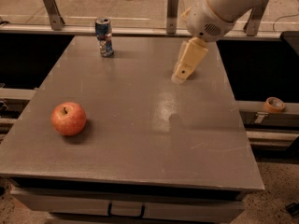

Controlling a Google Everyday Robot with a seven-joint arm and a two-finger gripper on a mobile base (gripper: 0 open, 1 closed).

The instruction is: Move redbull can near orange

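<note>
The redbull can, blue and silver with a silver top, stands upright at the far left of the grey table. My gripper, cream-coloured on a white arm, hangs over the far right part of the table, well to the right of the can. The orange does not show; the gripper covers the spot where it lay. The gripper holds nothing that I can see.
A red apple with a stem lies at the near left of the table. A roll of tape sits on a ledge beyond the table's right edge. A rail with posts runs behind the far edge.
</note>
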